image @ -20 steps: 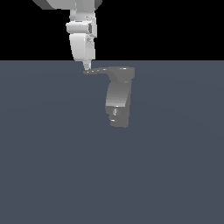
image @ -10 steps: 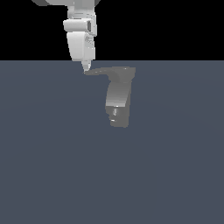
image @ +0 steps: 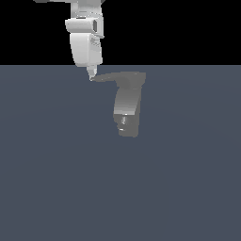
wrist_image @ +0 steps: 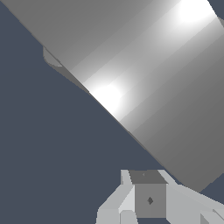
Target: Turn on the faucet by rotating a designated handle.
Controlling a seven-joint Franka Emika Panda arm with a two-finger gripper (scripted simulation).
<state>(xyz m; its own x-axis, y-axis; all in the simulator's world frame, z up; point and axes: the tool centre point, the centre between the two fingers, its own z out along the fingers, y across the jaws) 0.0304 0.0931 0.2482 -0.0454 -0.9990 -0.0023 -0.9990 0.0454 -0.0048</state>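
gripper tip down at the handle point — blade running sideways toward the faucet at the exterior view's right — whether clenched or released, impossible to tell.

This is no real room but a bare simulated test scene. A flat, uniform slate-blue ground plane fills the lower part of the exterior view and meets a solid black background at a straight horizon, with no walls, furniture or texture. A low-poly grey faucet stands alone on the plane, and a white robot arm with plain, smooth shading comes down from above. The wrist view shows the same flat blue and untextured grey surfaces.
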